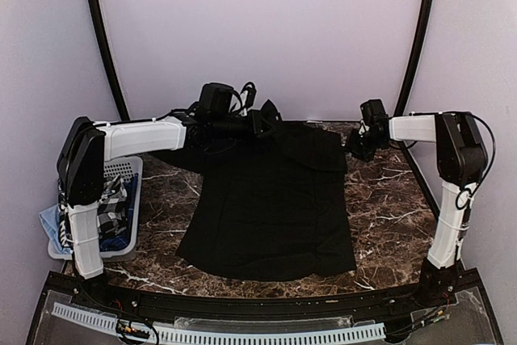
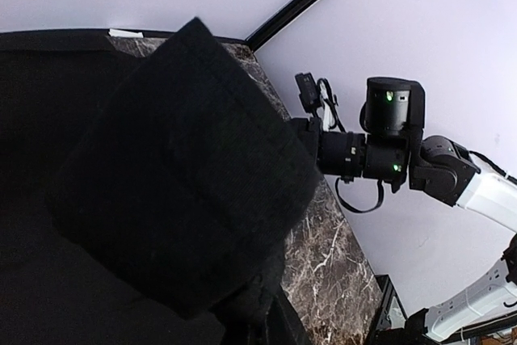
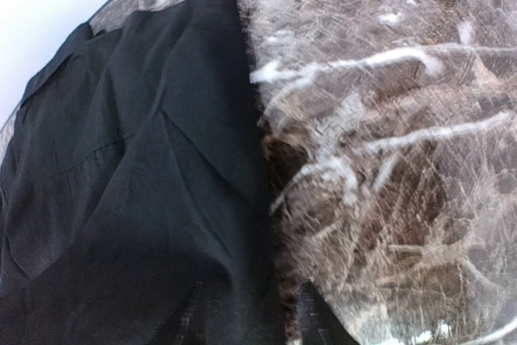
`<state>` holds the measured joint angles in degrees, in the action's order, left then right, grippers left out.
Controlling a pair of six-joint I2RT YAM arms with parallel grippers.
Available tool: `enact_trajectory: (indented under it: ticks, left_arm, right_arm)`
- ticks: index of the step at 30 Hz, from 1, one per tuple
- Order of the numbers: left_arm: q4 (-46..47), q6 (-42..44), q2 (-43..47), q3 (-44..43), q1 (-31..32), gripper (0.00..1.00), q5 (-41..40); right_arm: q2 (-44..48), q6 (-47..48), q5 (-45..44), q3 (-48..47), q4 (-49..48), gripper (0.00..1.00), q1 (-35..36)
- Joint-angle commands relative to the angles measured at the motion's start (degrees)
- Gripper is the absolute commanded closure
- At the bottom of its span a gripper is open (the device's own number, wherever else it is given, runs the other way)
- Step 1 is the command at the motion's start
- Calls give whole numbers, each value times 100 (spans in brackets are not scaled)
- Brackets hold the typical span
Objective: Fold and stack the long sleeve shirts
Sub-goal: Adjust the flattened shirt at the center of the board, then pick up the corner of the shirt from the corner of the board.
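Black shirt (image 1: 271, 208) lies flat mid-table (image 1: 388, 199), hem toward the arm bases, collar end at the far side. Left gripper (image 1: 262, 119) is at the collar end, pinched tight on a raised fold of the shirt that fills its wrist view. Right gripper (image 1: 355, 147) is just beside the shirt's right shoulder, over bare marble. It is partly open; can't tell if it is moving. Basket (image 1: 121, 169) with clothes (image 1: 117, 208) sits at the left.

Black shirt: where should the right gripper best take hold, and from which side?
Probably pinch the black shirt at its far right edge, coming from the right over the marble table: that edge lies straight, exposed and nearest the right gripper.
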<state>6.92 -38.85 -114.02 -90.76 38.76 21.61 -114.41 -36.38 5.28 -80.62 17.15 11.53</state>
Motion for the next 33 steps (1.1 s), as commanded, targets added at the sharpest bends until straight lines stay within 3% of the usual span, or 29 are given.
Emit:
enact_trajectory:
  ticks: [1,8,15,20,25,33]
  left_arm:
    - [-240,420,95,-511,-236,100,-62]
    - [-394,825,254,-770,-422,100,-5]
    - [-399,947,486,-706,-660,100,23]
    - [-421,1005,591,-684,-723,100,-30]
    - [-397,1005,638,-712,-783,100,-48]
    - [-408,1099,640,-925,-868,100,-69]
  right_arm:
    - [769,147,-78,485,203,56,98]
    - [2033,-50,-415,1848,471,55,841]
    - [3293,-845,-668,3094,882,57,1798]
    - [3891,-1441,-1057,3692,1588,59,2369]
    - [4501,-2008,-865,4247,1866,64,2784]
    - [4805,-2791,-871,4559,2367,70,3596]
